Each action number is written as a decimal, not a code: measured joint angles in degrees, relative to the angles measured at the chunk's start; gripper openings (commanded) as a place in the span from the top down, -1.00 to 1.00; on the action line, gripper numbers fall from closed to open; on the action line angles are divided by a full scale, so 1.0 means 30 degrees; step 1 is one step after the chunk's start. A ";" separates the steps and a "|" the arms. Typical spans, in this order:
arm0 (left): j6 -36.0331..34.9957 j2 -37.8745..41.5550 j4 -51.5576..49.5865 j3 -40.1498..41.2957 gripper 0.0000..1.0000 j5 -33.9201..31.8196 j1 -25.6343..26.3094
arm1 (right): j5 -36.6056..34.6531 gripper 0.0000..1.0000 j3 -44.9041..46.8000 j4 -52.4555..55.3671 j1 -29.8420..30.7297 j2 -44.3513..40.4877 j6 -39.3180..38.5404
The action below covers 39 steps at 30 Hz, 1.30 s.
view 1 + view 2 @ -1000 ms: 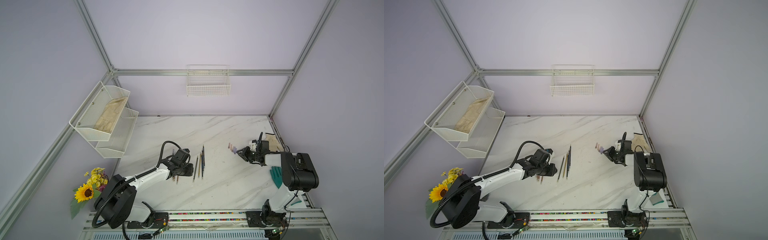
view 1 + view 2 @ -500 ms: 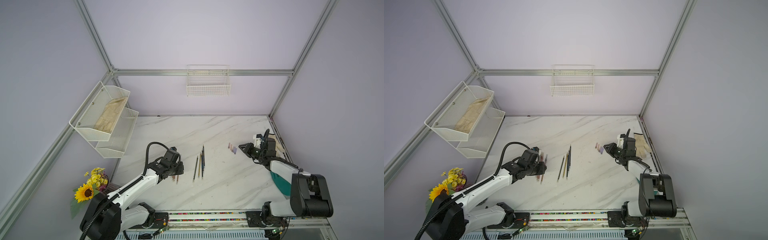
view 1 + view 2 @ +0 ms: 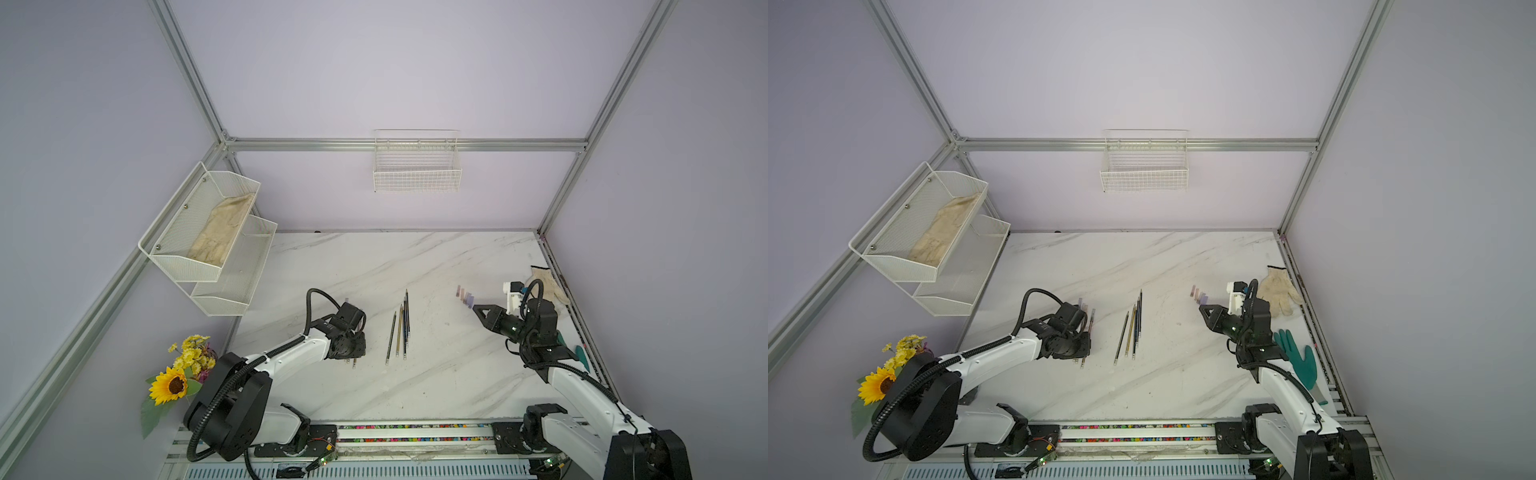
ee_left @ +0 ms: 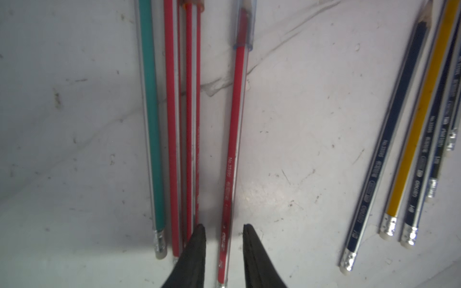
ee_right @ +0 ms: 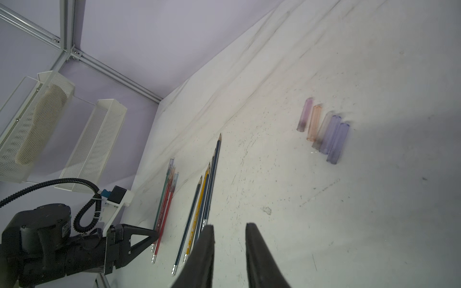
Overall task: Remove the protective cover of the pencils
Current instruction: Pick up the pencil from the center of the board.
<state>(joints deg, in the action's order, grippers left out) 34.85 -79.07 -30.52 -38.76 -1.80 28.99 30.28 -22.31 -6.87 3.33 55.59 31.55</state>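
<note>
Since the earlier frames both arms have changed posture. The left arm (image 3: 291, 353) has reached down a little while the left pincer (image 4: 223, 227) has moved left to over the capped pencils (image 4: 174, 124). The right arm (image 3: 582, 390) has dropped its elbow toward the near right corner, and the right pincer (image 3: 477, 308) now sits just on the near side of the loose covers (image 5: 324, 129). Nothing lying on the table (image 3: 436, 386) has shifted. The capped pencils, one teal and several red, lie side by side on the left part of the table, eraser ends toward the robot, mostly hidden beneath the left wrist in both top views. One red pencil (image 4: 233, 139) lies slightly apart from the rest, with a clear cover (image 4: 244, 25) on its far tip. The left pincer is partly open, one finger on each side of that pencil's eraser end with a gap visible on both sides, so nothing is gripped. The bare pencils (image 4: 421, 112), dark blue and yellow, lie near mid-table, well apart from the capped ones, tips exposed and pointing away from the robot. The five loose covers, pink, orange, clear and two purple, lie in a tight row further right. The right pincer is clear of the table, narrowly open and empty in its wrist view. A cream glove (image 3: 1279, 291) and a teal glove (image 3: 1298, 361) lie at the table's right edge.
</note>
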 measured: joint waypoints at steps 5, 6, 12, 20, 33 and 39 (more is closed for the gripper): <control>-0.0189 -0.0663 0.0015 -0.0255 0.58 -0.0138 0.0117 | -0.0153 0.48 0.0321 0.0153 0.0000 -0.0073 -0.0350; -0.0291 -0.0867 0.0073 -0.0415 0.61 -0.0197 0.0160 | -0.0168 0.48 0.0328 0.0153 0.0000 -0.0066 -0.0393; -0.0495 -0.2353 0.0146 -0.1647 0.67 -0.1035 0.0845 | -0.0219 0.48 0.0335 0.0066 0.0000 0.0051 -0.0568; -0.0488 -0.4401 -0.0525 -0.3606 0.72 -0.2776 0.2149 | -0.0240 0.48 0.0590 -0.0029 0.0000 -0.0634 -0.0619; -0.0554 -0.4940 -0.1275 -0.4262 1.00 -0.3614 0.2572 | -0.0226 0.47 0.0590 -0.0138 0.0000 -0.0641 -0.0619; -0.0845 -0.4641 -0.1625 -0.4313 1.00 -0.3067 0.2688 | -0.0204 0.47 0.0590 -0.0138 0.0000 -0.0568 -0.0619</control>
<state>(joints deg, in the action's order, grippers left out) 32.32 -92.99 -35.40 -51.70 -11.00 37.06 29.67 -20.53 -7.29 3.33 53.89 29.69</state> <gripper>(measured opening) 0.054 0.263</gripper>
